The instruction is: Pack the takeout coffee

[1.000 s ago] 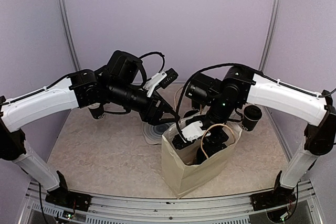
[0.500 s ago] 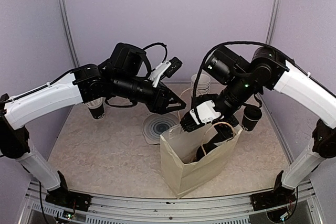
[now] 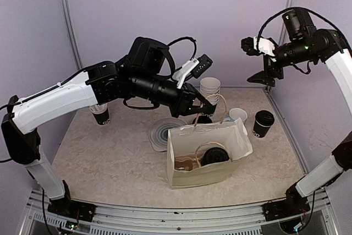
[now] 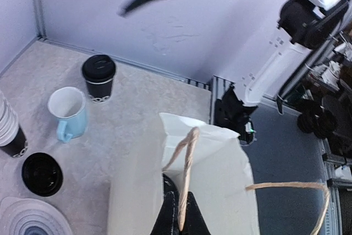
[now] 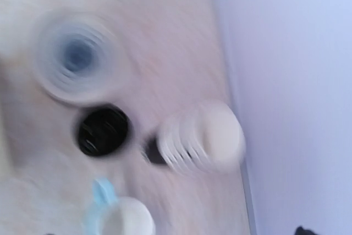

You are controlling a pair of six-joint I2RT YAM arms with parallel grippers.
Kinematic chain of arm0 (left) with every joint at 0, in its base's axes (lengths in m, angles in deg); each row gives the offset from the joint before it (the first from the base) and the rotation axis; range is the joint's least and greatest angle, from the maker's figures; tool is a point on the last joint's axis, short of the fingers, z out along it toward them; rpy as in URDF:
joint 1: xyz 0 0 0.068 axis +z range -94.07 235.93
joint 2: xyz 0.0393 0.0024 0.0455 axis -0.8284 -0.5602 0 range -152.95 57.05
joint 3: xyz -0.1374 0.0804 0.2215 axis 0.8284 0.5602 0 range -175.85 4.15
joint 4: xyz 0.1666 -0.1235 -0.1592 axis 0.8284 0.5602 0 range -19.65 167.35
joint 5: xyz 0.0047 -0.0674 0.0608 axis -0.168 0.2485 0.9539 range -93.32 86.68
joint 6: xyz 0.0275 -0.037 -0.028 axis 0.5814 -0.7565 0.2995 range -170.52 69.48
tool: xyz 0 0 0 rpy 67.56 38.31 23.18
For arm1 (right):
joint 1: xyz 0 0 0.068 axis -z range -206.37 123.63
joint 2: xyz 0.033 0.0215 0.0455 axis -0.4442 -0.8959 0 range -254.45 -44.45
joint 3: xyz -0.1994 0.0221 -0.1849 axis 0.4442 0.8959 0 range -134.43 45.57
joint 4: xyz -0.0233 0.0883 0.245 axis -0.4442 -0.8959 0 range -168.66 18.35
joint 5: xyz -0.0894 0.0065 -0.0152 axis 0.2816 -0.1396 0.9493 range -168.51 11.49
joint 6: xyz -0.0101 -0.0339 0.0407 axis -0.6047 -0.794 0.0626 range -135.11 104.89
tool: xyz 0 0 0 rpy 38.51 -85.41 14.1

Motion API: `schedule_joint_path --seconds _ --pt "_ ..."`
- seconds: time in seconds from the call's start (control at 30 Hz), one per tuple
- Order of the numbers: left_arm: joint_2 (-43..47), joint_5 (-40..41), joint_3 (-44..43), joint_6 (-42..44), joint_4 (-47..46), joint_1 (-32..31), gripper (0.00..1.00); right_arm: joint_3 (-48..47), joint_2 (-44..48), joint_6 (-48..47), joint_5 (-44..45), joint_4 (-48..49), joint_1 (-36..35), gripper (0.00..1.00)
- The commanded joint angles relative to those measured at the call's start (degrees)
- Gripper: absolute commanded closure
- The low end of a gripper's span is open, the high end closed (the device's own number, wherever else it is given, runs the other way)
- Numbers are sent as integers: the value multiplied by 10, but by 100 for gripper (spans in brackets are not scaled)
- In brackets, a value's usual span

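Paper bag (image 3: 201, 174): nearest me, tipped towards me, its mouth open. Its walls are thin and creased, so I expect it to flex and lean if pulled from one side.
Takeout coffee (image 3: 214, 156): down inside the bag, with only its round black lid showing from above. I cannot tell whether it stands quite upright.
How the coffee handles: my guess is a soft paper wall that dents under a hard squeeze, a press-on lid that can pop off, and liquid that shifts if tilted. Its weight I cannot judge. Bare, I would take it around the wall below the lid, never by the lid. Bagged, the place to hold is the handles.
My left fingers (image 4: 168, 218): together, pinched on one rope handle (image 4: 187, 158) at the bag's far rim. The other handle (image 4: 286, 185) lies loose, so a lift on this one alone tips the bag.
Ribbed disc (image 3: 165, 133): flat on the counter, just left of the bag.
Blue mug (image 4: 69, 114): behind the bag and apart from it; it looks empty.
Second lidded black cup (image 3: 263, 123): on the counter right of the bag, near the mug.
White stack (image 3: 210, 87): farther back, set in a black cup.
Open black cup (image 3: 100, 115): far left of the counter.
My right fingers (image 3: 248, 45): farthest off, raised high near the back wall, apart, with nothing between them.
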Motion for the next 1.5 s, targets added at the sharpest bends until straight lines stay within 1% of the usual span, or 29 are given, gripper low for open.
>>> schedule_joint_path --seconds 0.0,0.07,0.17,0.3,0.4,0.57,0.67,0.73,0.87,0.97,1.0,1.1,1.27,1.4,1.47 --pt "4 -45 -11 15 17 -58 100 88 14 42 -77 81 136 5" --pt "1 -57 -3 10 25 -76 100 144 16 57 -80 119 184 1" --pt "7 -66 12 4 30 -93 100 209 10 64 -51 150 213 0" --pt "21 -66 16 5 30 -110 100 240 -17 77 10 161 219 0" --pt "34 -61 28 10 16 -114 100 261 -25 67 61 175 219 0" --pt "40 -49 24 29 17 -110 100 282 -39 47 98 183 220 1" --pt "40 -50 22 36 18 -95 100 275 -66 56 106 167 221 3" --pt "36 -37 13 36 23 -78 100 271 -85 63 114 162 223 2" --pt "26 3 3 44 22 -21 98 248 -126 75 120 144 234 1" --pt "19 7 5 49 12 21 97 217 -166 85 116 120 247 1" --pt "14 6 5 62 8 34 97 209 -177 88 112 113 250 0" --pt "1 5 0 72 -1 63 97 188 -198 93 101 89 260 1" --pt "-24 -1 -12 79 -6 89 97 180 -206 92 95 63 274 1" --pt "-31 -4 -16 80 -17 93 96 176 -214 90 86 33 276 2" --pt "-33 1 -19 81 -20 95 95 177 -216 89 82 22 290 3"
